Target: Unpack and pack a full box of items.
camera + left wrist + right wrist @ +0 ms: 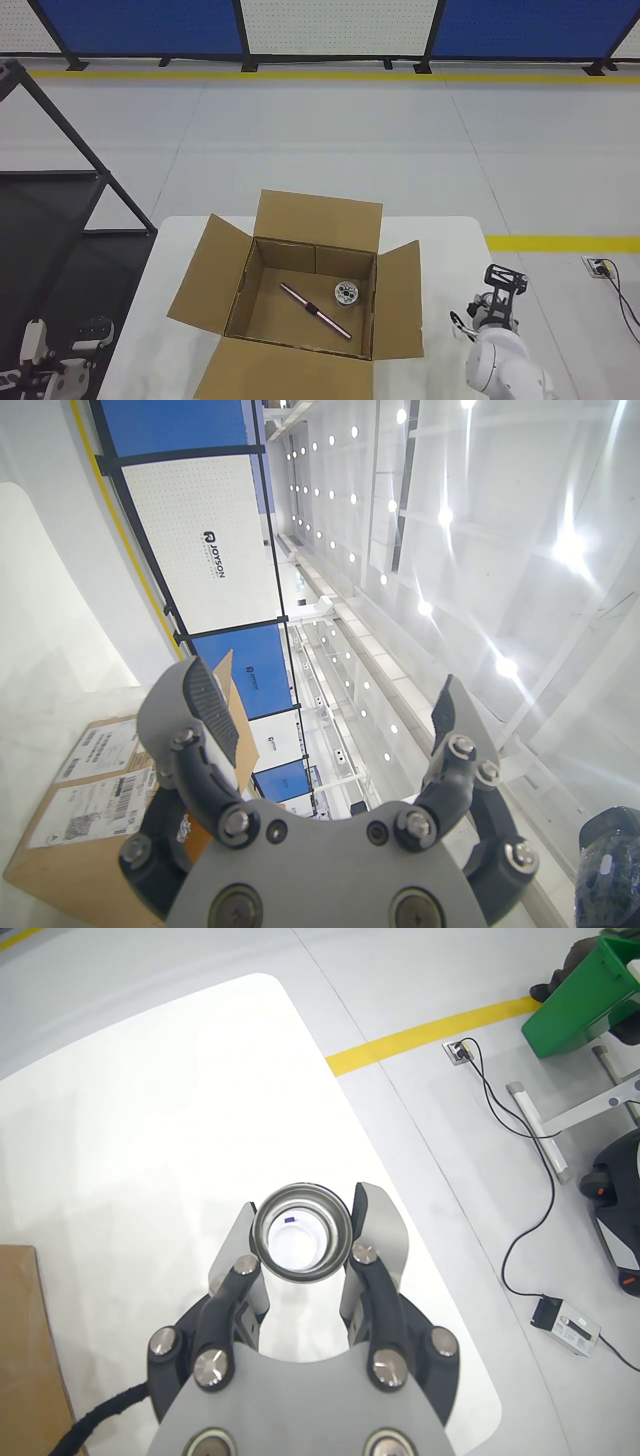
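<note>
An open cardboard box stands in the middle of the white table. Inside it lie a thin dark rod and a small round metal item. My right gripper is shut on a round metal can, seen end-on, above the table's right part beside the box's flap. The right arm is at the table's front right. My left gripper is open with nothing in it and points up towards the ceiling, with the box beside it. The left arm is raised at the table's front left corner.
The table's rounded right edge lies close to the can. On the floor beyond it are a cable with an adapter and a green bin. A black frame stands left of the table.
</note>
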